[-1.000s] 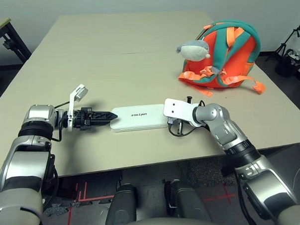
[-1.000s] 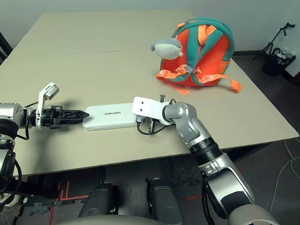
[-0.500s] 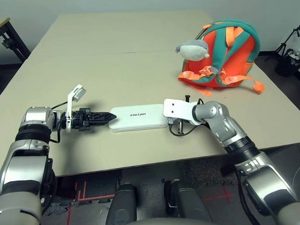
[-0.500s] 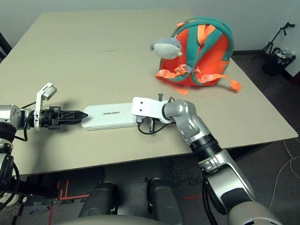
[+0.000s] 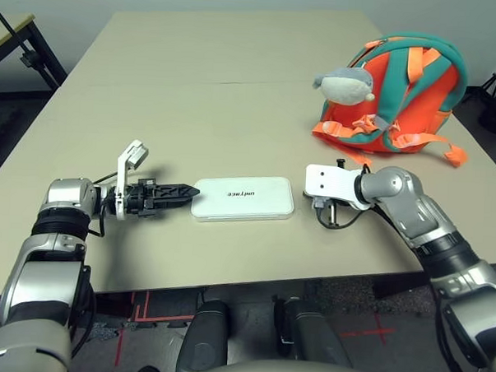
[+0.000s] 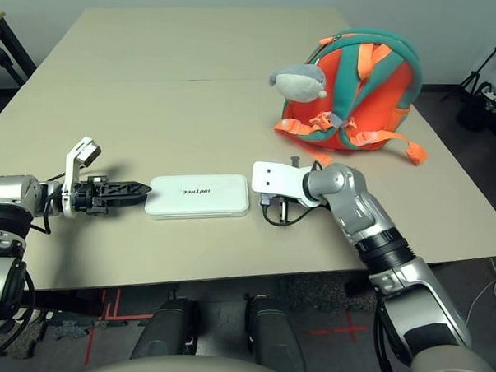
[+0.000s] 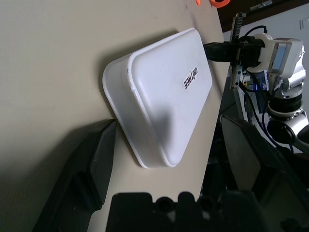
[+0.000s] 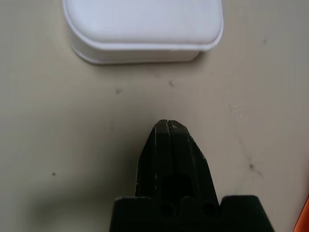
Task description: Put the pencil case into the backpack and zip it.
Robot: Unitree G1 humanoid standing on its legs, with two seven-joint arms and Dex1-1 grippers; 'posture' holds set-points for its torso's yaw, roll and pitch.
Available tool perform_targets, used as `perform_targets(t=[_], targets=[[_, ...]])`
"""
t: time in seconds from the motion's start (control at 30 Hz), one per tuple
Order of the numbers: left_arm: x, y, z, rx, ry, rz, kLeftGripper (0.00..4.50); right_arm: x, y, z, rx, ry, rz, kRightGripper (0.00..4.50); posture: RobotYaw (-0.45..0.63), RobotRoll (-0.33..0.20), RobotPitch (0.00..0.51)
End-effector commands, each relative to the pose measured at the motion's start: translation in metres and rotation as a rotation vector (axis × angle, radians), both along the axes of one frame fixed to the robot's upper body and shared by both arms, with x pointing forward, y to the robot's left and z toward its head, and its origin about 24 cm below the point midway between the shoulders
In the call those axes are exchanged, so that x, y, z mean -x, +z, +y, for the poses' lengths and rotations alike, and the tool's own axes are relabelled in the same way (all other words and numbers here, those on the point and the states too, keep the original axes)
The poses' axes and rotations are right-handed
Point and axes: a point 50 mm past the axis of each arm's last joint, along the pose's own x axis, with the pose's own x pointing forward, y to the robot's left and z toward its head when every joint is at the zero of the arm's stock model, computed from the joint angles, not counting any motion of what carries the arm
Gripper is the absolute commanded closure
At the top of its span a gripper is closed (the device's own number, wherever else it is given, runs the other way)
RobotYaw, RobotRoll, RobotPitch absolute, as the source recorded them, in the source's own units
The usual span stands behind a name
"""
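Spreading wide, the two black fingers of the left gripper point(image 5: 196, 192) are parted at one end of a flat white rectangular pencil case with rounded corners point(image 5: 242, 198); it is not clenched, though whether the case is touched cannot be told. The two black fingers of the right gripper point(image 8: 169, 122) are pressed together with nothing grasped, and their tips are held apart from the case's other end. The one case is laid flat on the pale beige table point(image 5: 193, 118), between the two grippers, with one dark word printed on its lid. Farther out, toward the table's far right side, one orange fabric backpack with teal trim point(image 5: 396, 94) is stood upright, its orange webbing spread on the tabletop. One grey-and-white plush toy point(image 5: 347, 86) is attached to it. Beyond the table, one black tripod point(image 6: 489, 65) is seen near one dark bin point(image 6: 480, 110) on the floor.
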Motion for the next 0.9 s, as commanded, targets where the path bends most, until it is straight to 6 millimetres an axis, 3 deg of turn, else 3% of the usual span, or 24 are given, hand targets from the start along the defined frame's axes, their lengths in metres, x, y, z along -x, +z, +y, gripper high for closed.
perform_targets(t=[0.03, 0.73, 0.83, 0.9], targets=[[0.004, -0.004, 0.005, -0.059, 0.011, 0.03, 0.18, 0.004, 0.005, -0.005, -0.011, -0.006, -0.003, 4.5, 0.11, 0.0, 0.101], [0.002, 0.0, 0.01, -0.081, 0.022, 0.035, 0.18, 0.007, 0.013, 0.022, -0.033, 0.072, -0.01, 4.5, 0.11, 0.0, 0.105], [0.002, -0.001, 0.009, -0.082, 0.019, 0.037, 0.18, 0.009, 0.015, 0.033, -0.028, 0.113, -0.01, 4.5, 0.1, 0.0, 0.102], [0.002, -0.002, 0.008, -0.082, 0.016, 0.039, 0.18, 0.013, 0.019, 0.054, -0.043, 0.188, -0.008, 4.5, 0.1, 0.0, 0.101]])
